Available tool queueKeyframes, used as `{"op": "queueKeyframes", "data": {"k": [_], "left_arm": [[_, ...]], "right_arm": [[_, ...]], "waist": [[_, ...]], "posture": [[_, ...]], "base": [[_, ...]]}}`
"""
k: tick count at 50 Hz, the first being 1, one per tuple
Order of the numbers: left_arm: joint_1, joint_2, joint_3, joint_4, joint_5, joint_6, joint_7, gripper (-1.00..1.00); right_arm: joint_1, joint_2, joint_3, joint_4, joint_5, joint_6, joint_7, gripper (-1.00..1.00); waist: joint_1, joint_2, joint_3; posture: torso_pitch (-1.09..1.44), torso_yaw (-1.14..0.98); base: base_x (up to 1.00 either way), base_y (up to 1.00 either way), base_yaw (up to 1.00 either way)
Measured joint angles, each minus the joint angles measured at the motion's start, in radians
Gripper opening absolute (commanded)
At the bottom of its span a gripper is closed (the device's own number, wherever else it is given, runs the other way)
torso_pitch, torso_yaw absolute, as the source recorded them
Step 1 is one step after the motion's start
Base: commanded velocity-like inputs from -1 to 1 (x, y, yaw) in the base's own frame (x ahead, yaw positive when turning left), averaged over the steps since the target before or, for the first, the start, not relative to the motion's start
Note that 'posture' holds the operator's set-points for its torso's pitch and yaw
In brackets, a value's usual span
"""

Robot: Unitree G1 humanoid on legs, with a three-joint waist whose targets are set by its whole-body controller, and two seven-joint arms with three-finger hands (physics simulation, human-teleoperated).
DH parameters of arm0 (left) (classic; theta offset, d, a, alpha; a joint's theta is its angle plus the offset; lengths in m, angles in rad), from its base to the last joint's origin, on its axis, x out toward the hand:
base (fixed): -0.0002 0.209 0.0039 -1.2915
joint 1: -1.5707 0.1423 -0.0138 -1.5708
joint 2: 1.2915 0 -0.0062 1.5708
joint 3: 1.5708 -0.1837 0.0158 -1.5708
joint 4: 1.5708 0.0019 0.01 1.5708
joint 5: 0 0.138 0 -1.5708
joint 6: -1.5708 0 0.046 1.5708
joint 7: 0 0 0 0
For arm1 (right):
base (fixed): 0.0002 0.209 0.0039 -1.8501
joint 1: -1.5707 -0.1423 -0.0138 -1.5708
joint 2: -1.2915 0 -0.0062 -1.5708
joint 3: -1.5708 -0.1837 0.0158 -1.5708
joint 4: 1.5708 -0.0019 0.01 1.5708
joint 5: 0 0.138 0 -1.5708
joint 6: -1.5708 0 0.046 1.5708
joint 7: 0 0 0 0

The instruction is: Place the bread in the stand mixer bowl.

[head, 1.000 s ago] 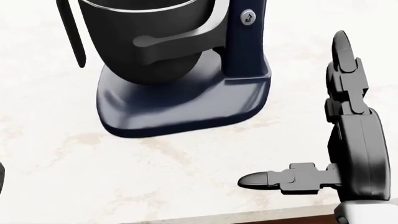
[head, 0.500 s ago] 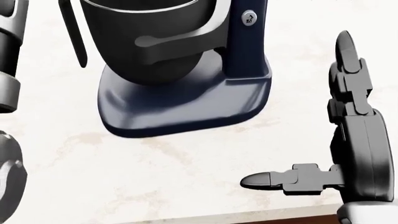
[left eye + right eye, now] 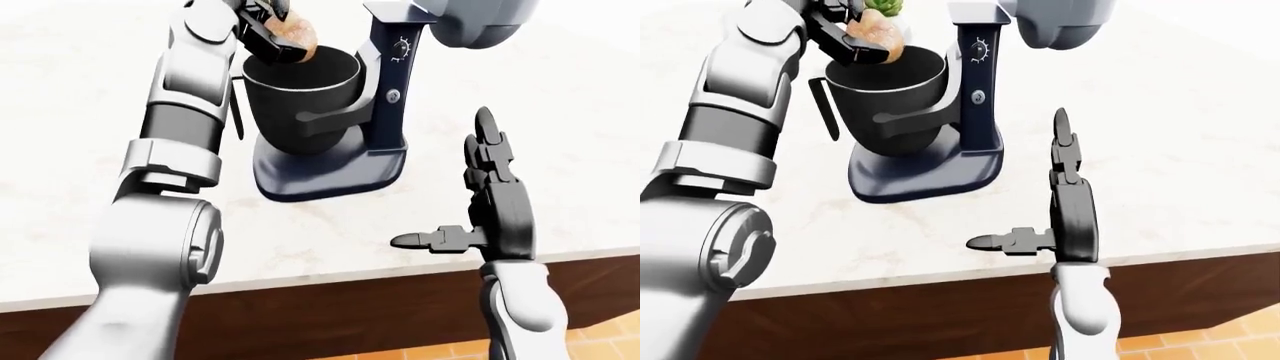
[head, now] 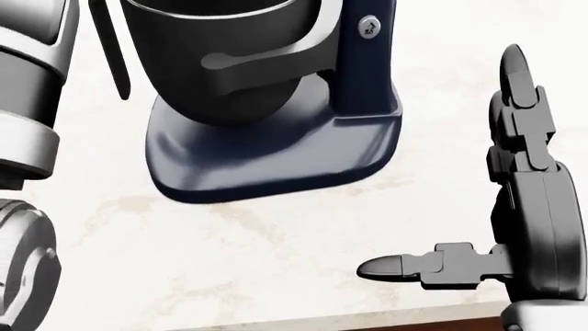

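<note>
In the head view the left arm [image 4: 32, 103] has come into the picture along the left edge, where a second ago less of it showed; the stand mixer has not shifted, so this is the arm reaching, not the camera moving. The eye views show why: the left robot hand [image 3: 268, 28] is clenched round the bread [image 3: 297, 36] and holds it at the far-left rim of the stand mixer bowl [image 3: 300, 97], over the opening but not yet down inside. The carry looks nearly done; what seems left is to centre the loaf over the mouth and let go.

The right robot hand [image 3: 470, 202] is released and grasps nothing, fingers straight and thumb pointing left, hovering to the right of the mixer base [image 3: 330, 169] and apart from it.

Room is tight around the bowl: the mixer column [image 3: 388, 82] stands just right of it, the tilted head [image 3: 1060, 22] hangs above and to the right, and the bowl handle [image 3: 822, 109] sticks out on the left near the forearm. The counter [image 3: 330, 240] has open room near the base, and its near edge runs just below the right hand. A green plant [image 3: 883, 7] shows beyond the bread.
</note>
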Motion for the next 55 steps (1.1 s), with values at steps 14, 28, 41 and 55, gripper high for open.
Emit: {"op": "queueKeyframes", "data": {"k": [14,28,41,55], "left_arm": [[-0.039,-0.014,0.012,0.1,-0.008,-0.058,0.066,-1.0],[-0.06,-0.039,0.0,0.202,-0.014,-0.123,0.132,-1.0],[-0.067,-0.033,0.003,0.215,0.001,-0.124,0.135,-0.97],[-0.061,-0.024,0.006,0.227,0.008,-0.112,0.141,1.0]], "right_arm": [[-0.002,-0.001,-0.001,0.003,0.002,-0.002,0.0,1.0],[0.001,0.0,-0.002,-0.016,0.003,0.004,0.003,1.0],[0.002,0.0,-0.002,-0.021,0.003,0.01,0.005,1.0],[-0.005,-0.001,0.0,-0.015,0.002,0.012,0.004,1.0]], "waist": [[0.001,-0.002,0.0],[0.0,-0.001,-0.004],[-0.001,-0.001,-0.003],[-0.001,0.0,-0.003]], "posture": [[0.0,0.0],[0.0,0.0],[0.0,0.0],[0.0,0.0]], "base": [[0.0,0.0,0.0],[0.0,0.0,0.0],[0.0,0.0,0.0],[0.0,0.0,0.0]]}}
